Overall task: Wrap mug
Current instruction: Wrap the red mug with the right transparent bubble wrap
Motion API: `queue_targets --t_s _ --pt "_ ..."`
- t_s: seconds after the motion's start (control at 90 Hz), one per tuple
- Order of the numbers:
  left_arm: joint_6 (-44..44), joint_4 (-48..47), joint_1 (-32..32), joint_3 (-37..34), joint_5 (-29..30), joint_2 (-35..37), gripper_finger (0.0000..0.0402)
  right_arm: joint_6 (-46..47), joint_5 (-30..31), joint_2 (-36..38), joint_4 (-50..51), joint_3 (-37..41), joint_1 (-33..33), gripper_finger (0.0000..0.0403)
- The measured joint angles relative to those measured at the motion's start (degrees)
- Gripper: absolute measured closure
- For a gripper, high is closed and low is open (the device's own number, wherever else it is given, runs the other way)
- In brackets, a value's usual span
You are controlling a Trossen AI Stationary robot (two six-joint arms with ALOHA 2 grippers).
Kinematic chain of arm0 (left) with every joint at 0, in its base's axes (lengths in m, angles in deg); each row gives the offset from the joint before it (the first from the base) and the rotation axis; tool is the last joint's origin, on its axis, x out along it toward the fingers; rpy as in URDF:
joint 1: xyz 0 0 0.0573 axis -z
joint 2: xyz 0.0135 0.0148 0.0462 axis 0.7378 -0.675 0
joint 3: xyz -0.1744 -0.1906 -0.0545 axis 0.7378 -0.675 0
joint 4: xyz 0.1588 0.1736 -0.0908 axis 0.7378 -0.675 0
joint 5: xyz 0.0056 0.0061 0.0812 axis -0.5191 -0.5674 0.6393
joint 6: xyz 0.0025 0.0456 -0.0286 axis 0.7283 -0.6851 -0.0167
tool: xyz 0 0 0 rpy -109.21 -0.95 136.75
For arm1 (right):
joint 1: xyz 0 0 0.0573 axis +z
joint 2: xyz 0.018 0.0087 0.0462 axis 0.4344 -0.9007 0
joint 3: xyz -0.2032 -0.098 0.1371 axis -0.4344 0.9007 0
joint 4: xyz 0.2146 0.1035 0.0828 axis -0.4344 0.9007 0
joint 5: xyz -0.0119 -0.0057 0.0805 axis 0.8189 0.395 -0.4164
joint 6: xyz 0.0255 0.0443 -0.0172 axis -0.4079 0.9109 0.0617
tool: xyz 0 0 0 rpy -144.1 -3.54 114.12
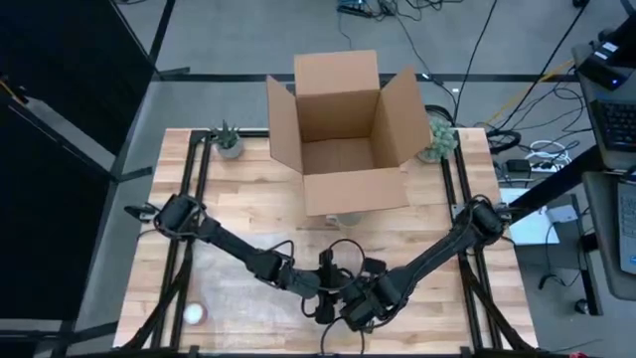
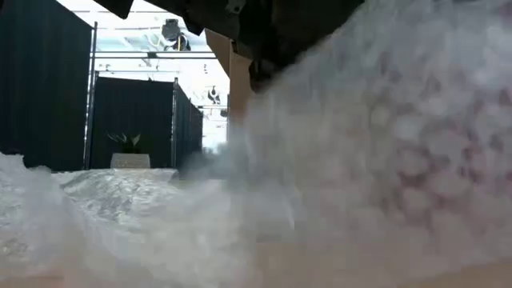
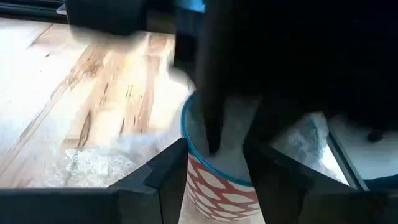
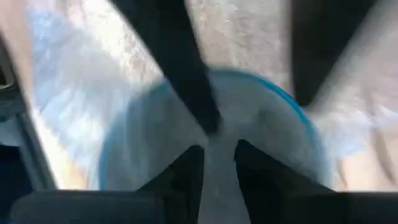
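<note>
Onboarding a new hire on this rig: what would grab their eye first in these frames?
The open cardboard box at the table's far edge stands out first. Next, both arms meet at the near edge, the left gripper and right gripper crowded over a red-and-white patterned mug with a blue rim. Bubble wrap fills the low view, and small potted plants flank the box.

A: Pretty sure this is a robotics lab or test bay, not someone's house.

B: Yeah, grey floor (image 1: 238, 30) with loose cables (image 1: 542, 149) everywhere, black curtain panels (image 2: 44, 104) around the wooden table (image 1: 248, 214), metal frame rails (image 2: 136, 54) overhead.

A: Plus a keyboard (image 1: 616, 124) on a side desk and little potted plants (image 1: 228, 140) as props.
</note>
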Motion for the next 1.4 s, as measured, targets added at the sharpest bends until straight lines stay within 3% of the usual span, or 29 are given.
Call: queue_targets --t_s 0.289,0.633,0.822,1.167,1.4 --pt "0.0 0.0 0.0 0.0 0.0 0.0 0.0251 1.7 2.0 4.6 -4.0 -0.1 1.4 0.0324" --pt "0.1 0.2 0.0 0.1 -0.2 0.0 0.0251 0.8 2.2 -5.4 -4.7 -0.3 0.4 0.0324" --pt "-0.1 0.4 0.0 0.0 0.1 0.0 0.0251 0.2 0.5 -7.1 -4.0 -0.6 -0.4 0.0324" --pt "0.1 0.1 0.0 0.0 -0.1 0.0 0.0251 2.1 -1.7 3.7 -1.2 -0.3 0.4 0.0324" --pt "0.1 0.1 0.0 0.0 -0.1 0.0 0.0251 7.0 -1.1 6.1 1.5 -0.3 2.8 0.0323"
